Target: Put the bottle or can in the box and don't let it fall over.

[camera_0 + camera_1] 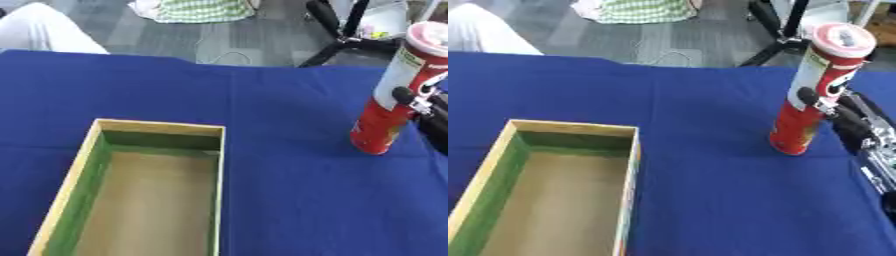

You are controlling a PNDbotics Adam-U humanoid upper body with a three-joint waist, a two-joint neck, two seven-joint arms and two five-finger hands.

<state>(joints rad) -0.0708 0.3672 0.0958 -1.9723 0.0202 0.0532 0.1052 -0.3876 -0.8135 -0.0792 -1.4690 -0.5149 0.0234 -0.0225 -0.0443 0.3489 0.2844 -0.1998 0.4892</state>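
Touching the upright red can (pixel 808 95), right hand (pixel 846 122) beside box (pixel 633 165).

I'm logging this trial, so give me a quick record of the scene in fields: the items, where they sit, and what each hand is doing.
can: tall red chip can, upright with a slight tilt, base on the cloth, right of the box
box: open cardboard box with green inner walls, nothing in it, near left
surface: blue tablecloth
right hand: black right hand against the can's right side, fingers open at its middle
left hand: not in view
task state: can not yet in the box
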